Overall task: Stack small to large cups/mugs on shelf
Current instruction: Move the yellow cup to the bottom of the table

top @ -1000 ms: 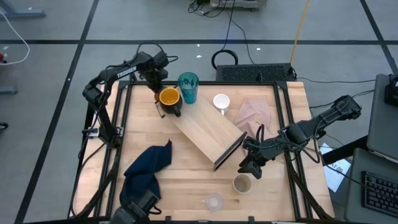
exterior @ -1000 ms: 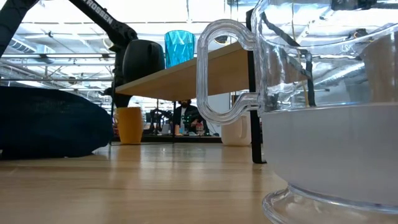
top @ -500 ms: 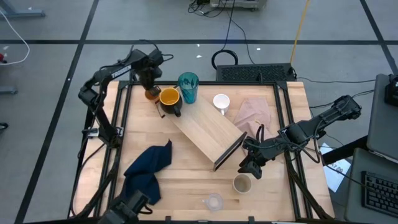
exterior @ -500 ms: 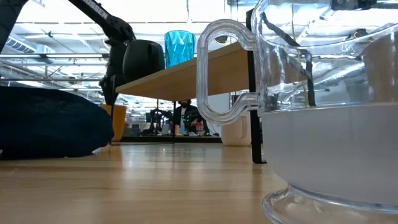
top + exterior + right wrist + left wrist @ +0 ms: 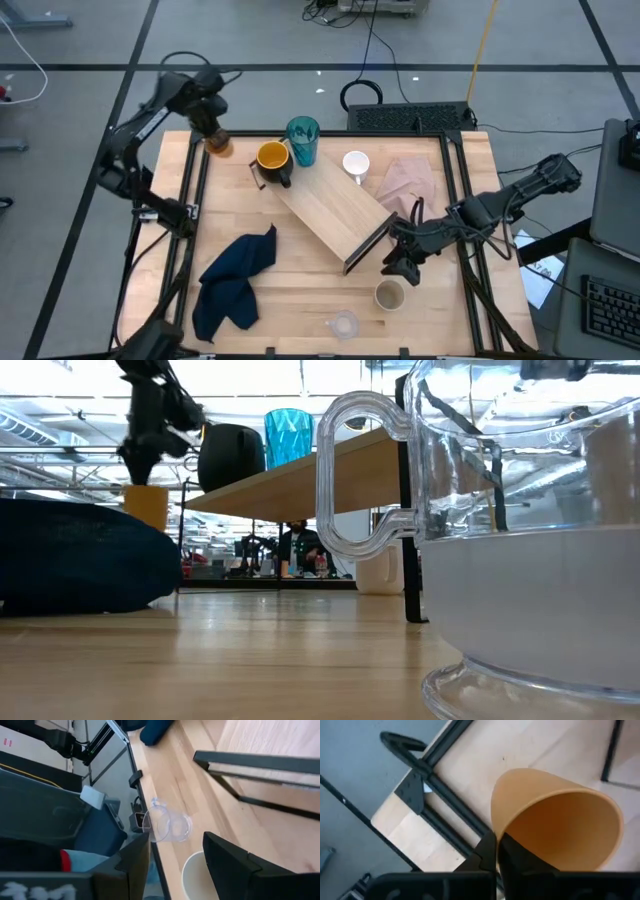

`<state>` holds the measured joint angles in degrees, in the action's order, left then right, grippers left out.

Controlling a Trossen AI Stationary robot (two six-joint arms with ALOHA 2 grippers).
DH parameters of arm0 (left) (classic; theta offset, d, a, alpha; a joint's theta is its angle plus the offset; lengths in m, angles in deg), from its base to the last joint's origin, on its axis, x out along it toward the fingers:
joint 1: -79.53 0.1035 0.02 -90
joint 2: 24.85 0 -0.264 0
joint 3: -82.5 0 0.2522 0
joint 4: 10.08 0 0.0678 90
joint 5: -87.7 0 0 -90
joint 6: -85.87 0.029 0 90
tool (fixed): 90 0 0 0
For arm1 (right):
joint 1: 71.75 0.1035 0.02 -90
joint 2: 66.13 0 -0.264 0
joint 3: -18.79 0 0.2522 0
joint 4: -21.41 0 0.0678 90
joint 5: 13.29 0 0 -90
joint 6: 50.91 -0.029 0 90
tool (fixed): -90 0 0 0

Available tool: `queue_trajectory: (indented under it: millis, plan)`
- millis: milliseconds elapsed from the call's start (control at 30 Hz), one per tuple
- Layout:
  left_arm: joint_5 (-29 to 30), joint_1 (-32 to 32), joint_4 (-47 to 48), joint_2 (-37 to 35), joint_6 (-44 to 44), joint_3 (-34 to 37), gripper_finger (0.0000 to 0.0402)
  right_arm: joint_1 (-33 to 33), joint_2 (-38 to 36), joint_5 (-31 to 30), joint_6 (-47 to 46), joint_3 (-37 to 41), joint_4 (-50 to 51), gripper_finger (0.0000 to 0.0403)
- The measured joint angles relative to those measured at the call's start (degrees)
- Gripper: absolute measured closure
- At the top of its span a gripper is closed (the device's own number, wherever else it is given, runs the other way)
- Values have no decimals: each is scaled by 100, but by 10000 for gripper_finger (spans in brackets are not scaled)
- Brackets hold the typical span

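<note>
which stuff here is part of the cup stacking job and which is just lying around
Job:
small orange cup, in the left hand
yellow mug
teal tumbler
white mug
beige cup
clear cup
shelf

Lying about:
dark blue cloth
pink cloth

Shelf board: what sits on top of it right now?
The high view shows two things on the shelf. The teal tumbler and yellow mug stand on its far end. Beneath the board is hidden.

Dark blue cloth (image 5: pixel 235 280) crumpled; pink cloth (image 5: pixel 408 182) near table's (image 5: pixel 300 275) far right.
</note>
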<state>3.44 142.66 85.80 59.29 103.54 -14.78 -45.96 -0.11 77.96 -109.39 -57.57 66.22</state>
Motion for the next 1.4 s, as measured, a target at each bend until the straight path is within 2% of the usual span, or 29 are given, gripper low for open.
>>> queue_trajectory:
  millis: [133, 433, 567, 867, 1000, 1067, 1400]
  plan:
    - [-436, -17, 37, -414, 115, -11, 401, -144, 0, 0, 174, -1, 0, 229]
    - [-742, -106, -76, -842, -496, -271, 401, -360, 0, -1, 453, -1, -2, 229]
    - [-753, -106, -270, -946, -772, -651, 401, -364, 0, 0, 477, -1, -4, 229]
    - [-1253, -195, -570, -1124, -1246, -1805, 401, -364, 0, -119, 597, -1, -4, 229]
    - [-1928, -230, -568, -1123, -1452, -2284, 401, -443, 0, -166, 802, -1, -6, 229]
    - [-2149, -322, -583, -1124, -1572, -2498, 401, -517, 0, -176, 865, -1, -7, 229]
    - [-2522, -1222, -723, -1124, -2186, -3196, 401, -786, 0, -181, 1115, -1, -4, 229]
